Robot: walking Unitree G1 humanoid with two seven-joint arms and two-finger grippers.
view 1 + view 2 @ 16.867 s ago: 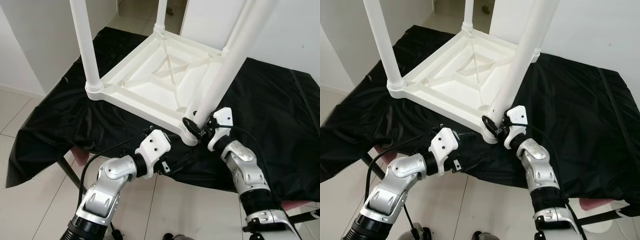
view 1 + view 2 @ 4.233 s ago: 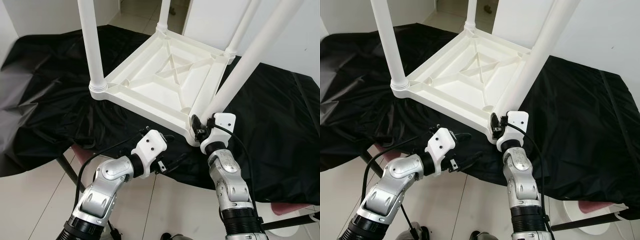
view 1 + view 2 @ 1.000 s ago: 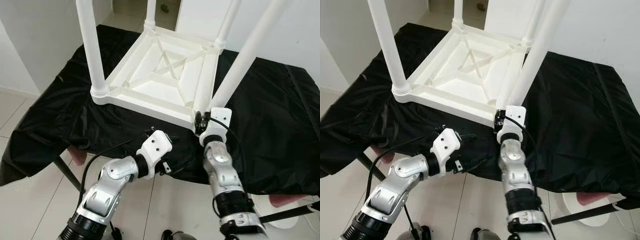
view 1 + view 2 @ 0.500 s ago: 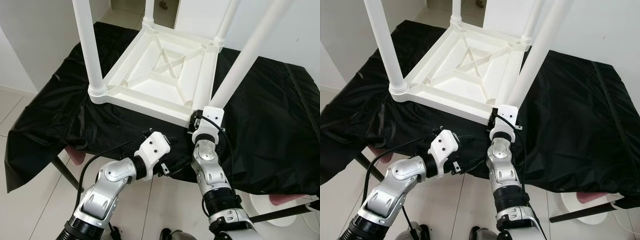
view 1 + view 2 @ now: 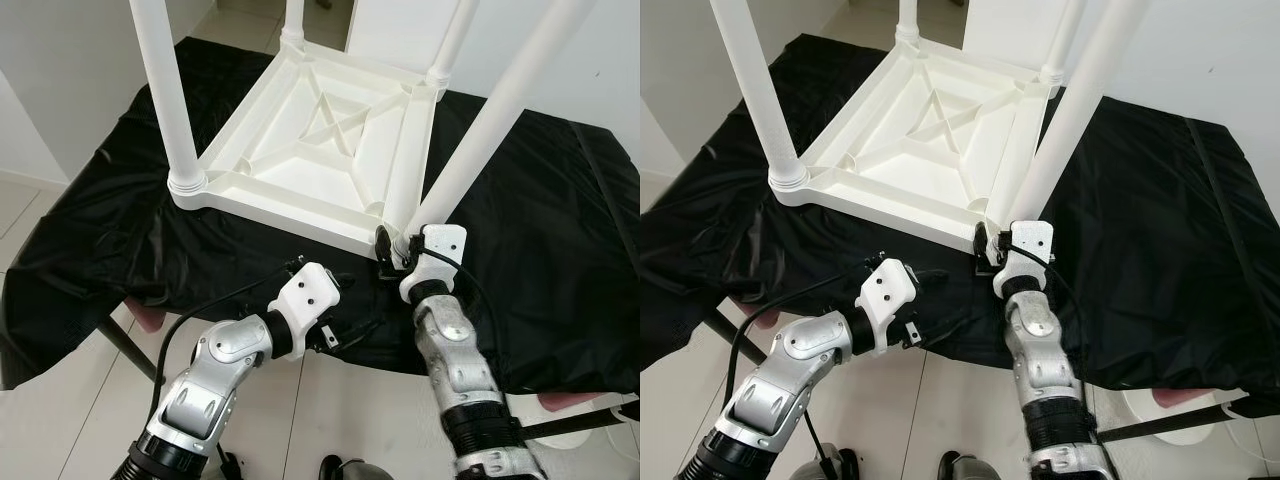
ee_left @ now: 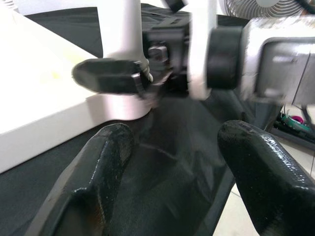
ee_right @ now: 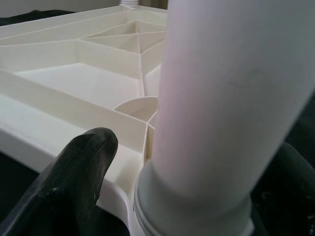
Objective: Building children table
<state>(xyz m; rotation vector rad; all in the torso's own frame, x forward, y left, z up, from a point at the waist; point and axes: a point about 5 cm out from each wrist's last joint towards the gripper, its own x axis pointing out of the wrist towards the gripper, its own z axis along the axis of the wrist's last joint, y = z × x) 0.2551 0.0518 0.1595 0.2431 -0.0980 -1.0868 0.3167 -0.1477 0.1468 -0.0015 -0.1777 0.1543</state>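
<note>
White table on a black cloth.

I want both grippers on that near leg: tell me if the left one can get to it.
Probably yes: the left gripper is open beside the near leg, but the right gripper already straddles its base.

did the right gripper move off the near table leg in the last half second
No. The right gripper is at the base of the near leg, as before. Its forearm swung out to the robot's right, judged against the table corner.

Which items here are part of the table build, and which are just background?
Job: upside-down white table; near leg; right gripper at that leg's base; left gripper, open, close by.

Background: black cloth; fan.
</note>
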